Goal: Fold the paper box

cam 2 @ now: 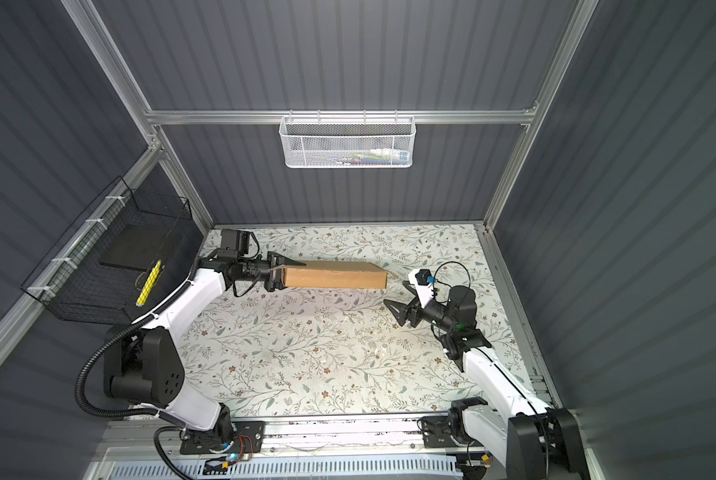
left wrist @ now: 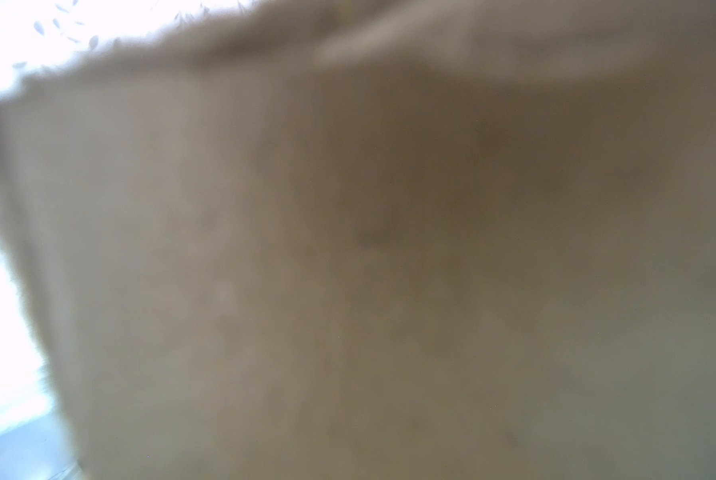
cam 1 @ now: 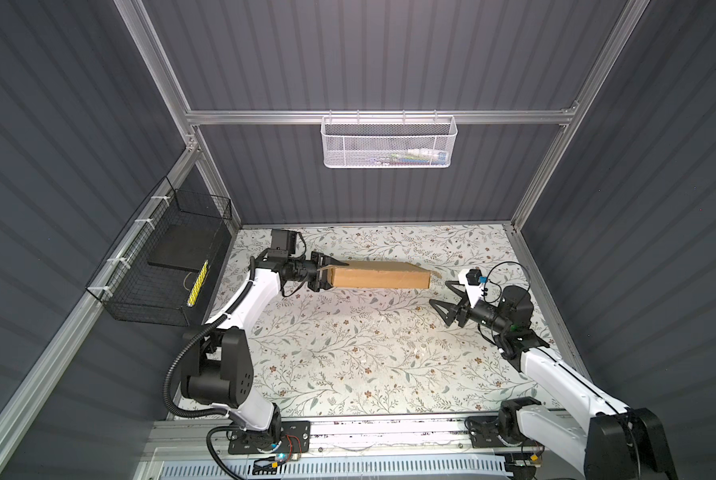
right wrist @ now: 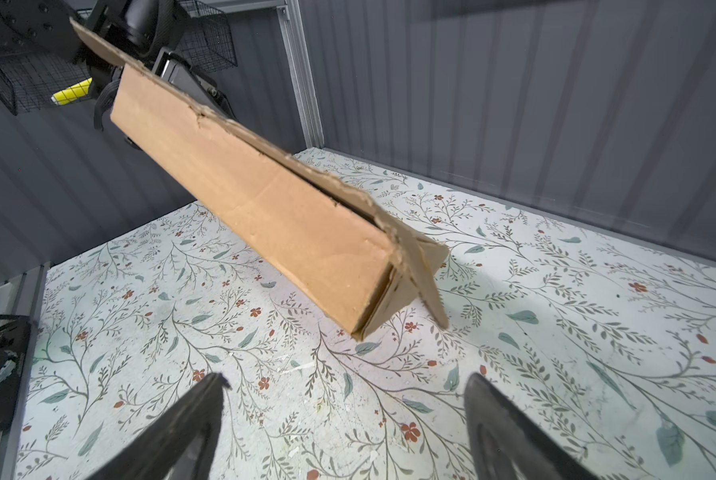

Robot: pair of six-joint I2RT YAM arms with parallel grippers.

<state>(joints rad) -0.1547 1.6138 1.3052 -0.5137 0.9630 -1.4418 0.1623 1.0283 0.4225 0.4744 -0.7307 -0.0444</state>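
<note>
The paper box [cam 1: 379, 276] [cam 2: 333, 277] is a flat, folded brown cardboard mailer, held level above the floral table in both top views. My left gripper [cam 1: 327, 274] [cam 2: 281, 274] is shut on its left end, one finger lying over the top face. Blurred cardboard [left wrist: 348, 249] fills the left wrist view and hides the jaws there. My right gripper [cam 1: 439, 292] [cam 2: 394, 292] stands open just off the box's right end, touching nothing. In the right wrist view the box [right wrist: 264, 199] hangs ahead of the open gripper [right wrist: 346, 378], with a loose end flap [right wrist: 427, 266] sticking out.
A black wire basket [cam 1: 160, 266] hangs on the left wall with a dark pad and a yellow item inside. A white mesh basket [cam 1: 389, 141] hangs on the back rail. The floral table [cam 1: 348, 353] is walled by grey panels on three sides.
</note>
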